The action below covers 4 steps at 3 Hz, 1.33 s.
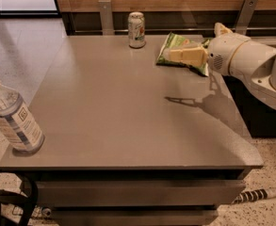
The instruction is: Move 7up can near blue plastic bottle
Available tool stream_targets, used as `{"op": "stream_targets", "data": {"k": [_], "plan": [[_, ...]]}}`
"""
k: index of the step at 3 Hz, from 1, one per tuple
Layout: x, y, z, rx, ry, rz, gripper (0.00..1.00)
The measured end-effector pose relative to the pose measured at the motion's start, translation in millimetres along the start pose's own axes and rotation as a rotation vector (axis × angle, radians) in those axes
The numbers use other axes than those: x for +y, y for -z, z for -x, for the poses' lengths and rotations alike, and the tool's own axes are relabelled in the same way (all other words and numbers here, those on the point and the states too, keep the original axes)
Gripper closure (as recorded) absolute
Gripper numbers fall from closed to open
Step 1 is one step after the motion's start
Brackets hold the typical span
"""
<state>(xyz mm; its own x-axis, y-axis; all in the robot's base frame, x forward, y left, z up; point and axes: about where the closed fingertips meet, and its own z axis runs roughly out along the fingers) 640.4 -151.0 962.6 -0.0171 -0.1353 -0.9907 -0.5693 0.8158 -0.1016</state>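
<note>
Gripper: the gripper (195, 42) is held in the air above the side edge of the bench (128, 126), carried on a white arm (253, 65).
Fingers: the cream fingers (187, 55) are seen spread wide apart. One is laid out level over the bench and the other is raised behind the wrist. Nothing is held between them.
7up can: the 7up can (136, 29) is stood upright at the bench's back edge. It is found beyond the tip of the level finger, past the chip bag, near but clearly untouched.
Chip bag: the green chip bag (171, 45) is laid flat just under the level finger, and part of it is covered by that finger. The two do not touch.
Blue plastic bottle: the blue plastic bottle (12, 114) is stood on its base at the bench's front corner, white cap up and striped label turned to the camera. It is placed diagonally across from the fingers, farther from them than anything else on the bench.
Can and bottle: they are kept well apart, at the back edge and the front corner, with bare bench between them.
Shadow: a thin pointed shadow (182, 100) is cast on the bench below the fingers, toward the front.
</note>
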Motion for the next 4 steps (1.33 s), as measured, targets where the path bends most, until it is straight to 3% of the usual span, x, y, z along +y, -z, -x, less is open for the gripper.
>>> {"op": "stream_targets", "data": {"k": [1,3,4], "plan": [[1,-84,7,-0.037,0.043,0.050,0.00],[-3,-93,9,-0.024,0.041,0.057,0.00],[-19,-131,10,0.022,0.043,0.100,0.00]]}}
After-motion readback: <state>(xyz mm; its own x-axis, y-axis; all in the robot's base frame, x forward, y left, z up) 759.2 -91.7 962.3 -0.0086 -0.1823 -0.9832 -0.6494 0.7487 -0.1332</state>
